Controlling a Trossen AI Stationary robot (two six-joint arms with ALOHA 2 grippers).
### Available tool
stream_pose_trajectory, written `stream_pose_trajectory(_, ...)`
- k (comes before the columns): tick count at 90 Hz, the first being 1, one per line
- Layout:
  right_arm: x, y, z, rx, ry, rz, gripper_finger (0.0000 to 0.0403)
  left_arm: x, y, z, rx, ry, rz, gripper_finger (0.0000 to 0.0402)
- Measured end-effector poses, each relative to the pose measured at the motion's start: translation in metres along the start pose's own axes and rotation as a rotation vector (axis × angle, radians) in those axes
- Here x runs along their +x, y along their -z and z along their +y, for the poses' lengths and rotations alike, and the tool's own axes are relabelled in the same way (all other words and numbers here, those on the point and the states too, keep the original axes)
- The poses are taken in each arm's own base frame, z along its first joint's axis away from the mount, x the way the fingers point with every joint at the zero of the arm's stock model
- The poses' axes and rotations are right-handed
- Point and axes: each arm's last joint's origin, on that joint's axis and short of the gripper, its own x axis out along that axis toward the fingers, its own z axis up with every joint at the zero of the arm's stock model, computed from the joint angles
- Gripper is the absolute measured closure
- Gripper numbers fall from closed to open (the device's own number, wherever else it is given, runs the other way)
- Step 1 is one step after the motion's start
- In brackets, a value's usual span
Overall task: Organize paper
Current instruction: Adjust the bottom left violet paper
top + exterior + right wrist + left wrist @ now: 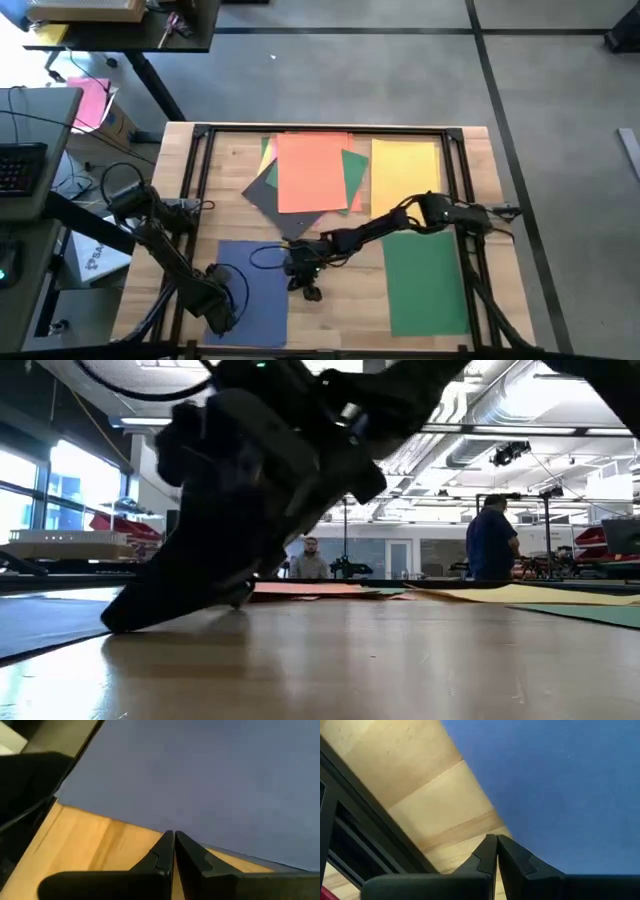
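A blue sheet [252, 290] lies flat on the wooden table at the near left. My left gripper [218, 305] is shut, its tips at this sheet's left edge. My right gripper [308, 288] is shut too, low at the sheet's right edge. At the far middle an orange sheet [311, 170] lies on top of a dark grey sheet [268, 192] and a green one [355, 168]. A yellow sheet [405, 168] lies to their right. Another green sheet [425, 282] lies at the near right. My left gripper's shut fingertips [490, 842] point down at a slant onto the blue sheet's left edge [512, 836], which lies flat on the table. Whether they press the paper or only the wood beside it, I cannot tell. My right gripper's shut fingertips [169, 839] come down at a slant at the blue sheet's right edge [150, 826], and in the low view they reach the table top [236, 602]. The sheet stays flat. Whether the tips touch the paper itself, I cannot tell.
A dark metal frame [200, 160] runs along the table's far, left and right sides. A cable [265, 255] loops over the blue sheet's far edge. Bare wood [345, 300] lies between the blue and green sheets. Beyond the table, people [492, 540] stand in the room.
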Motion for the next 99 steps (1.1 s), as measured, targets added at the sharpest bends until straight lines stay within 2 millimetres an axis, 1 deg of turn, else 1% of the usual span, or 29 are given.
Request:
stream_pose_trajectory(15, -0.004, -0.014, 0.005, -0.05, -0.005, 0.047, 0.0403, 0.0, 0.0, 0.0, -0.003, 0.0, 0.0, 0.0402)
stream_pose_trajectory(35, -0.011, -0.022, 0.011, -0.12, -0.058, 0.139, 0.0403, 0.0, 0.0, 0.0, -0.01, 0.0, 0.0, 0.0402)
stream_pose_trajectory(41, -0.015, -0.027, 0.009, -0.119, 0.006, 0.157, 0.0403, 0.0, 0.0, 0.0, -0.01, 0.0, 0.0, 0.0402)
stream_pose_trajectory(52, -0.026, -0.035, -0.005, -0.082, 0.221, 0.174, 0.0403, 0.0, 0.0, 0.0, -0.011, -0.001, -0.001, 0.0402)
stream_pose_trajectory(60, -0.035, -0.04, -0.014, -0.017, 0.357, 0.197, 0.0403, 0.0, 0.0, 0.0, -0.01, -0.001, -0.001, 0.0402)
stream_pose_trajectory(68, -0.045, -0.04, -0.023, 0.048, 0.471, 0.237, 0.0403, 0.0, 0.0, 0.0, -0.01, -0.001, -0.002, 0.0402)
stream_pose_trajectory(77, -0.049, -0.042, -0.028, 0.036, 0.506, 0.236, 0.0403, 0.0, 0.0, 0.0, -0.009, -0.001, -0.002, 0.0402)
stream_pose_trajectory(99, -0.05, -0.057, -0.035, -0.027, 0.504, 0.104, 0.0403, 0.0, 0.0, 0.001, -0.005, -0.002, -0.01, 0.0402)
